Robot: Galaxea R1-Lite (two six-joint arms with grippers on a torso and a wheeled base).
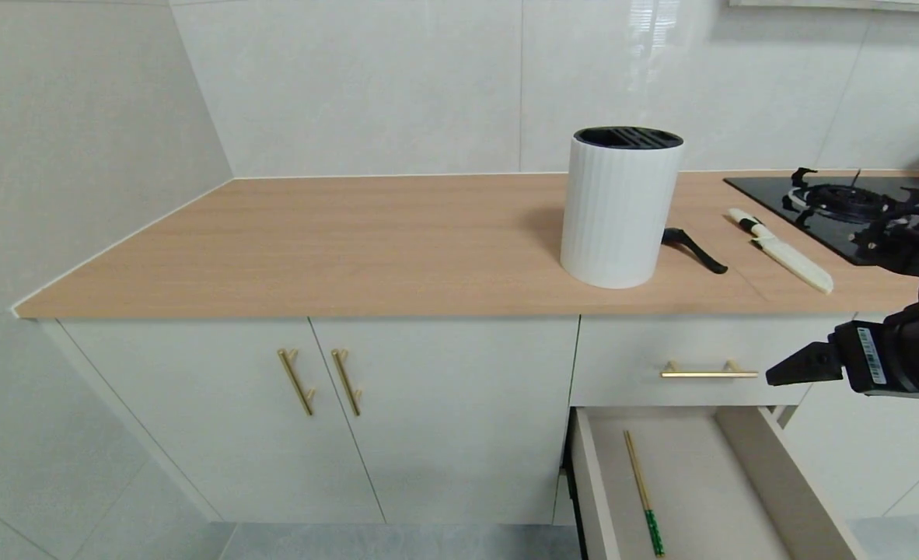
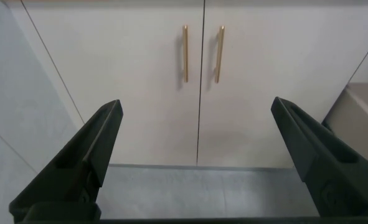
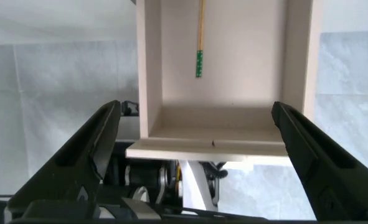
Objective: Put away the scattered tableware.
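Note:
A cream-handled knife point(image 1: 782, 250) lies on the wooden counter, right of a white ribbed holder point(image 1: 619, 206) with a black slotted top. Just behind the holder lies a black-handled utensil point(image 1: 697, 249), partly hidden by it. Below the counter, an open drawer point(image 1: 763, 474) holds a pair of yellow chopsticks with green ends point(image 1: 640, 482). My right gripper point(image 1: 798, 365) hovers to the right of the drawer front, level with the gold handle above it; in its wrist view it is open point(image 3: 195, 107) over the drawer point(image 3: 149, 68) and the chopsticks point(image 3: 200, 37). My left gripper point(image 2: 196, 106) is open, facing the cabinet doors.
A black gas hob point(image 1: 840, 204) occupies the counter's far right. Two cabinet doors with gold handles point(image 1: 319, 381) stand shut left of the drawer, also seen from the left wrist point(image 2: 202, 53). The counter's left half is bare wood, and tiled walls enclose it.

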